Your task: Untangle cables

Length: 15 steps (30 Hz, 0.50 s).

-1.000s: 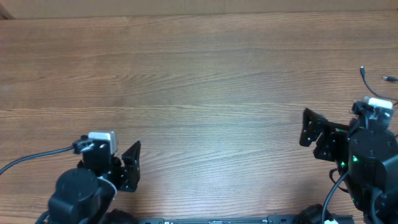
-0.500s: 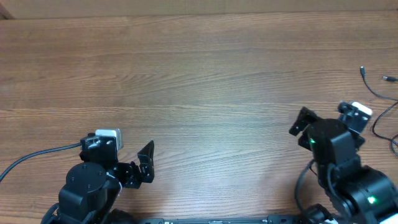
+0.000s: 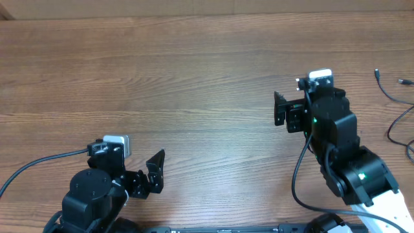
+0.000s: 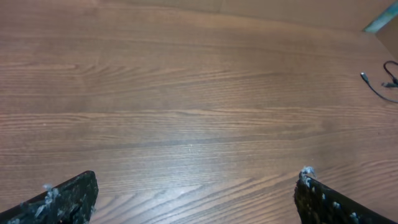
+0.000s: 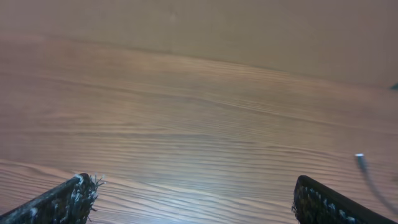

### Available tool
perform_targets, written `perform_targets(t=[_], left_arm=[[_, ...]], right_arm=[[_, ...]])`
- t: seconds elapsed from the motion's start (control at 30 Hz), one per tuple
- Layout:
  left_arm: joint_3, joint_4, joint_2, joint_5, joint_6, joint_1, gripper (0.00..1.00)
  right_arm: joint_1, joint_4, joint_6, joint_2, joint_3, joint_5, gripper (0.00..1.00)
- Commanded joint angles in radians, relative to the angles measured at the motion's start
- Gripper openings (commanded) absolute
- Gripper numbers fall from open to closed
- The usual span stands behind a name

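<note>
Presently we list the following.

Tabletop (image 3: 194, 71): brown wood grain, filling every view.

Cables (image 3: 387, 92): thin black cords at the right edge of the overhead frame, well apart from both arms. One small plug end (image 3: 376, 74) lies in the upper right of that frame, its cord curving down and off the edge. A second plug end (image 3: 405, 81) lies near it, closer to the edge. More strands loop lower along the same edge, partly cut off, so we cannot tell how the cords cross. In the left wrist view the cables (image 4: 375, 90) show in the upper right corner. In the right wrist view a pale, perhaps silvery plug end (image 5: 359, 157) shows at the right, too blurred to describe further.

Left arm (image 3: 90, 191): lower left of the overhead frame. The left jaws point toward the back of the table. In the left wrist view their tips sit in the two lower corners, spread wide, with only bare tabletop between them.

Right arm (image 3: 333, 126): right of centre in the overhead frame, a green light on its body. The right jaws point toward the back of the table. In the right wrist view their tips are likewise spread wide over bare tabletop, gripping no cord.

Arm lead (image 3: 32, 167): a thicker black cable running from the left arm off the left edge.
</note>
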Motion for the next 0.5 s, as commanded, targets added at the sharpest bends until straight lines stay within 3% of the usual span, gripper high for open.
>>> perform_targets(t=[0.0, 0.47], left_arm=[[-0.006, -0.002, -0.005, 0.014, -0.014, 0.005, 1.0], [-0.006, -0.026, -0.004, 0.015, -0.013, 0.005, 1.0]], right_arm=[[-0.056, 0.031, -0.106, -0.008, 0.006, 0.039, 1.0], [-0.14, 0.002, -0.106, -0.015, 0.006, -0.021, 1.0]])
